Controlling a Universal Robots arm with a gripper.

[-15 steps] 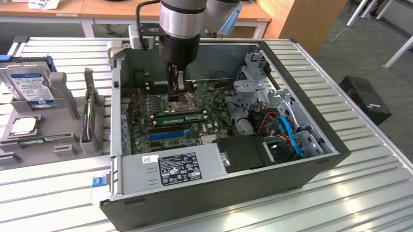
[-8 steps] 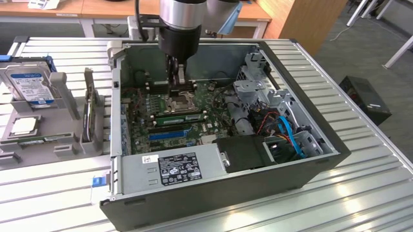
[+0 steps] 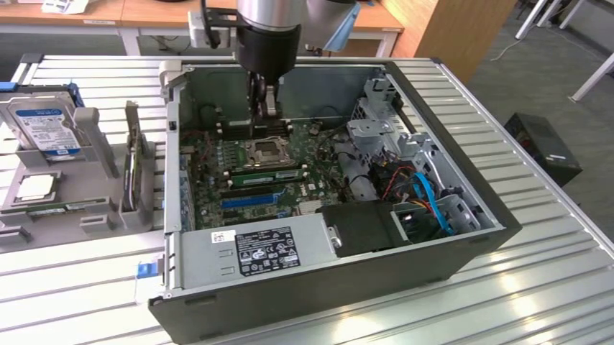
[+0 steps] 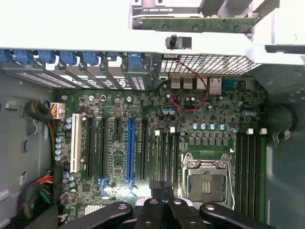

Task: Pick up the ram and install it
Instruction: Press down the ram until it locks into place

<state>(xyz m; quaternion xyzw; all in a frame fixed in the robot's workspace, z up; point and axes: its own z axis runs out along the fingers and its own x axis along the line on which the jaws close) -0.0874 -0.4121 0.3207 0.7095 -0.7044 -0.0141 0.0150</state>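
Exterior view: closed gripper above empty ram slots beyond socket.

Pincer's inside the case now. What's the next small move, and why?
Probably ease straight down a little, slowly: the shut pincer hangs over the black memory slots beside the CPU socket, roughly in line with them.

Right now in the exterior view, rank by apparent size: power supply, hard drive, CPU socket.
1. Power supply, nearest the camera, so its lead may be exaggerated.
2. Hard drive.
3. CPU socket, clearly smallest.
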